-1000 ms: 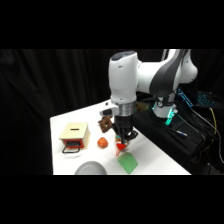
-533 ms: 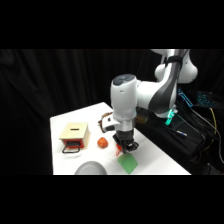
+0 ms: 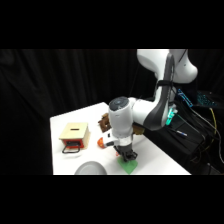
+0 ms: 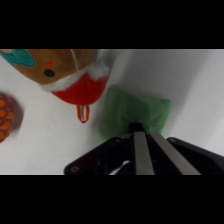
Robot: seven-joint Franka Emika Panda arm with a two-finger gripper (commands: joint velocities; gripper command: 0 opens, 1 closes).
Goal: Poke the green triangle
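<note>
The green triangle (image 4: 134,111) is a soft green cushion with rounded corners lying on the white table (image 4: 45,145). In the side view the green triangle (image 3: 131,167) shows near the table's front edge, partly hidden under my gripper (image 3: 126,157). My gripper (image 4: 136,128) is shut, its two fingers (image 4: 142,152) pressed together with nothing between them. The tips sit on the cushion's near edge; I cannot tell whether they touch it or hover just above.
A red-and-tan plush toy (image 4: 70,72) lies right beside the cushion. A red-orange ball (image 3: 101,143) sits to its left. A tan and red box (image 3: 74,137) and a grey round bowl (image 3: 91,169) stand further left, the bowl at the front edge.
The arm has bent down and swung toward the table's front. The gripper has dropped from above the toy onto the green triangle.
</note>
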